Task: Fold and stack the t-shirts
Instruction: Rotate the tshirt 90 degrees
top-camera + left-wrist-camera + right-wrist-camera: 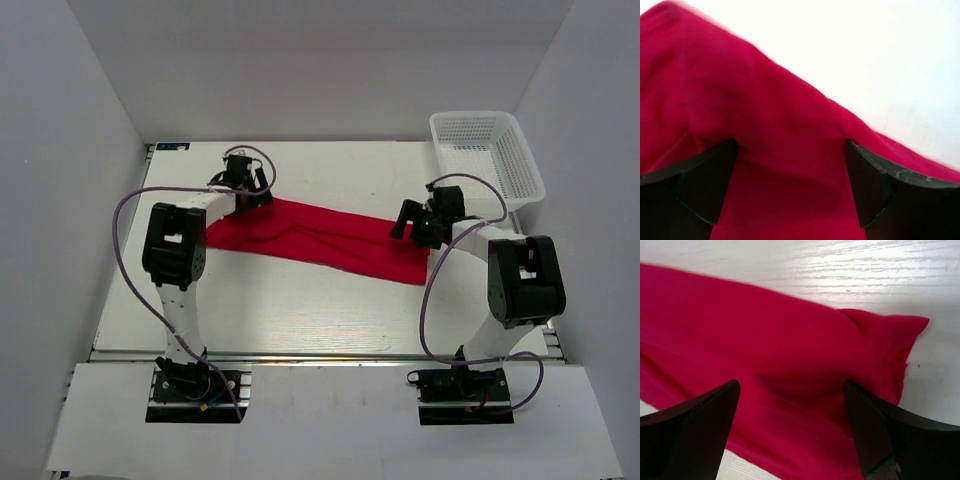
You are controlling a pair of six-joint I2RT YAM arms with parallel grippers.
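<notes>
The red t-shirt point(320, 240) lies flat on the white table point(300, 310) as a long folded band, running from back left to middle right. My left gripper point(260, 194) hovers over the band's left end, open, with red cloth point(765, 120) filling the gap between its black fingers point(702, 185) but not pinched. My right gripper point(406, 220) stands open just above the band's right end. In the right wrist view the t-shirt point(765, 340) ends in a small bunched corner, and nothing is held between the right gripper's point(790, 427) spread fingers point(870, 425).
A white mesh basket point(492, 155) sits at the back right corner, just behind the right arm. Grey walls close in the table on the left, back and right. Bare tabletop lies in front of the shirt, towards the arm bases.
</notes>
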